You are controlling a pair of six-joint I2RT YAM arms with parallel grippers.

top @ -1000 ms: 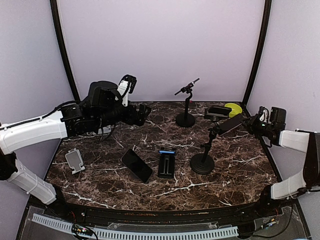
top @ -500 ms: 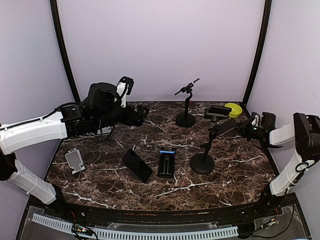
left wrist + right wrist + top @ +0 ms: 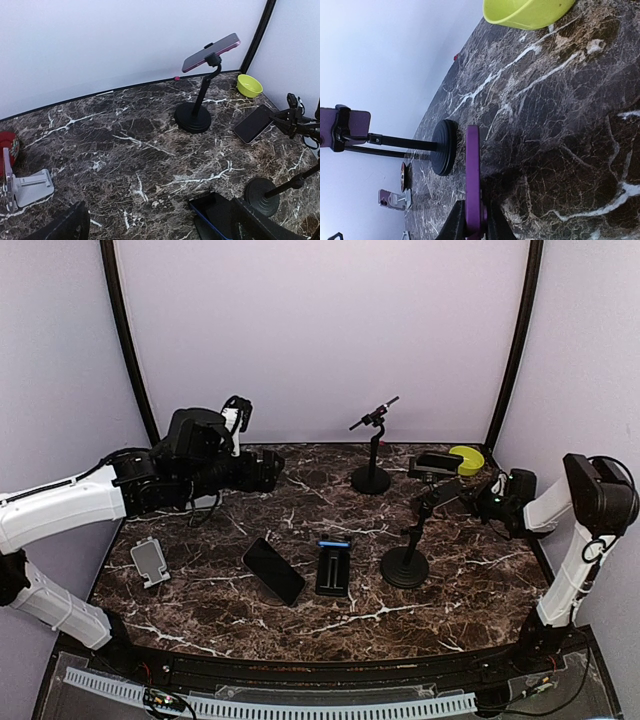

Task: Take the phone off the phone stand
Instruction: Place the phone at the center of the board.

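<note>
A purple phone [image 3: 472, 165] is seen edge-on between my right gripper's [image 3: 472, 212] fingers, low against the marble at the right. From the left wrist it appears as a dark slab [image 3: 254, 124] lying on the table, with the right gripper [image 3: 284, 118] at its end. In the top view the phone [image 3: 461, 501] and right gripper [image 3: 485, 499] sit just right of the near phone stand [image 3: 405, 566], whose clamp [image 3: 438, 463] holds a phone. The back stand [image 3: 193, 117] holds another phone [image 3: 210, 52]. My left gripper [image 3: 265, 470] hangs open over the back left.
A yellow-green bowl [image 3: 466, 458] sits at the back right, close behind the right gripper. A black phone [image 3: 273, 570] and a black holder with a blue edge [image 3: 333, 568] lie in the middle. A small white stand [image 3: 150, 562] is at the left.
My right arm has carried the phone down to the table at the right. The left arm has drawn back slightly to the left.
</note>
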